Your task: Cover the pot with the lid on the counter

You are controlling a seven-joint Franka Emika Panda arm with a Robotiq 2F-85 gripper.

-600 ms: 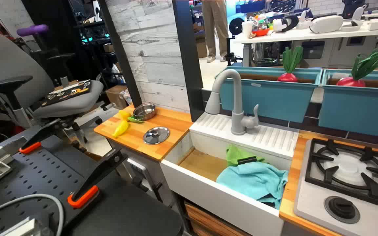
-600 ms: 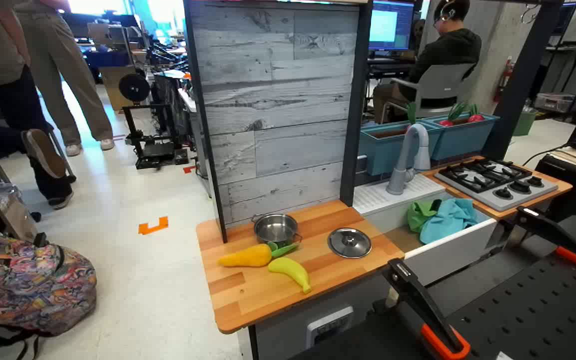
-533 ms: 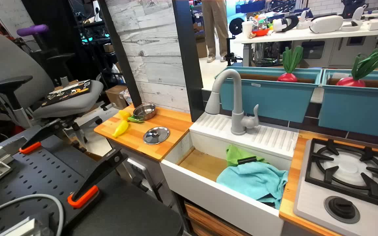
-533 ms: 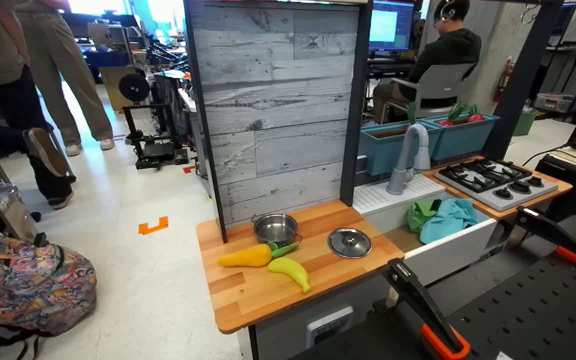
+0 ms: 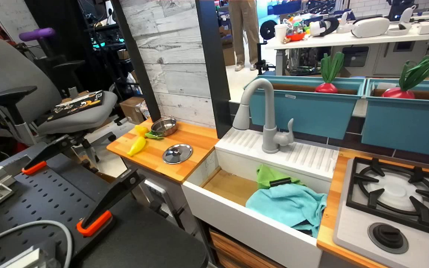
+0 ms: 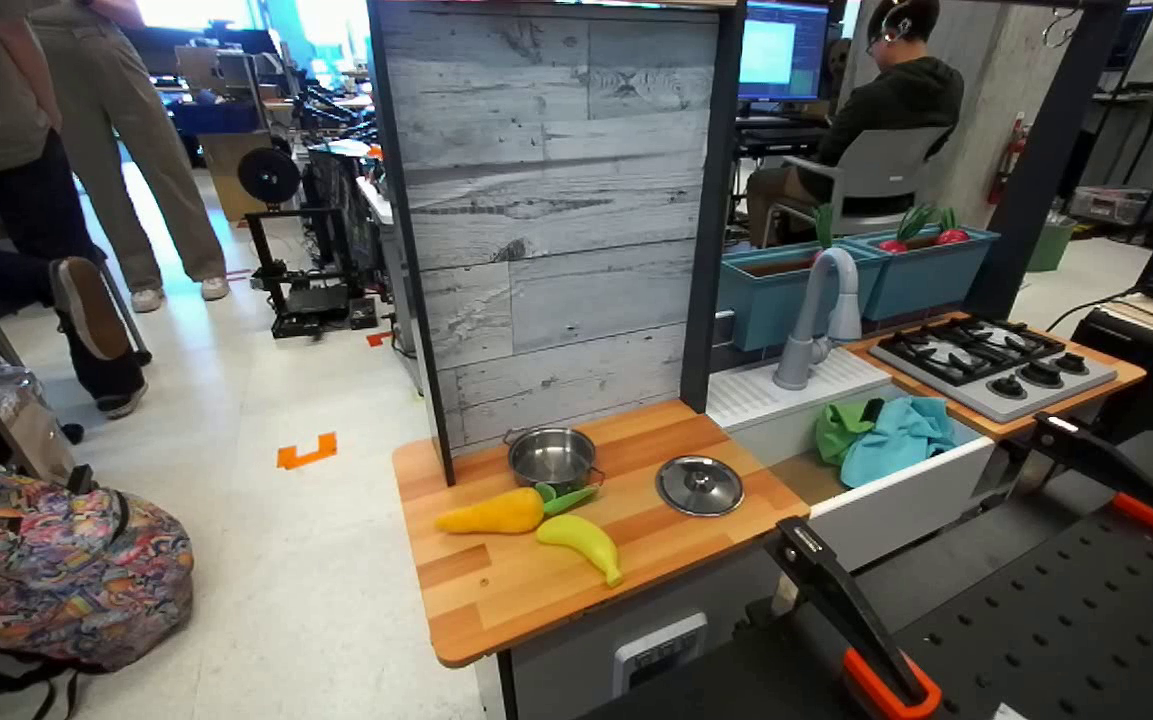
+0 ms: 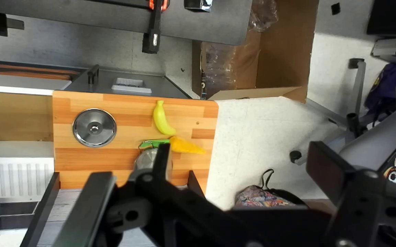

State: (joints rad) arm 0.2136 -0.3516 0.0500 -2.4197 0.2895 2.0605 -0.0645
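The small grey metal pot stands open and upright on the wooden counter (image 6: 496, 600) in both exterior views (image 5: 165, 127) (image 6: 552, 458), near the wall panel. The silver lid lies flat, knob up, between the pot and the sink in both exterior views (image 5: 177, 153) (image 6: 699, 486). In the wrist view the lid (image 7: 94, 128) shows whole, while the pot (image 7: 145, 160) is partly hidden behind a finger. My gripper (image 7: 239, 151) shows only in the wrist view. Its fingers are wide apart with nothing between them, high above the counter and the floor.
A yellow banana (image 6: 581, 545) and an orange carrot (image 6: 491, 512) lie beside the pot; the carrot's green top is close against it. A grey-white wall panel (image 6: 556, 250) with dark posts rises behind. The white sink (image 5: 251, 227) holds cloths, with a grey faucet (image 5: 270, 111) beyond.
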